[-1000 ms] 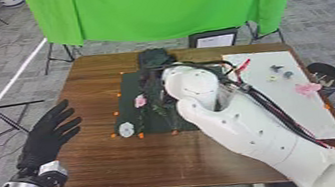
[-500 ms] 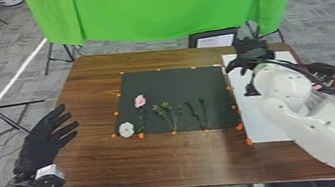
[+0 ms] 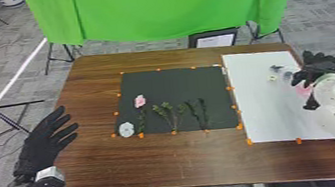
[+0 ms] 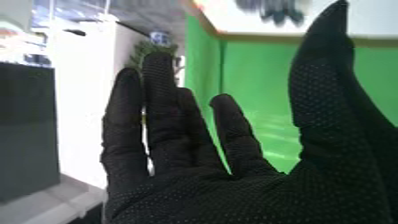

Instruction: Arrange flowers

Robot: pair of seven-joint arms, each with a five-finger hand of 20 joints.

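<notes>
In the head view my right hand (image 3: pixel 322 65) is open over the right edge of the white board (image 3: pixel 254 97), partly covering a pink flower (image 3: pixel 303 89). Small grey-blue flowers (image 3: pixel 276 68) and a pale yellow one (image 3: pixel 272 78) lie on the board beside it. On the dark sheet (image 3: pixel 176 83) are a pink flower (image 3: pixel 140 101), a white flower (image 3: pixel 127 129) at the lower left corner and green stems (image 3: pixel 166 112) along the lower part. My left hand (image 3: pixel 40 143) is open left of the table. In the right wrist view my right hand (image 4: pixel 195 192) has straight fingers and holds nothing.
Orange clips or tape bits (image 3: pixel 240 126) line the edges of the sheet and board. The brown table (image 3: pixel 153 161) surrounds them. A green cloth (image 3: pixel 155 12) hangs beyond the far edge, with a framed card (image 3: pixel 215 40) below it.
My right hand has gone from above the dark sheet, across the white board's far end, to the board's right edge, uncovering the sheet and its stems. My left hand is nearly still.
</notes>
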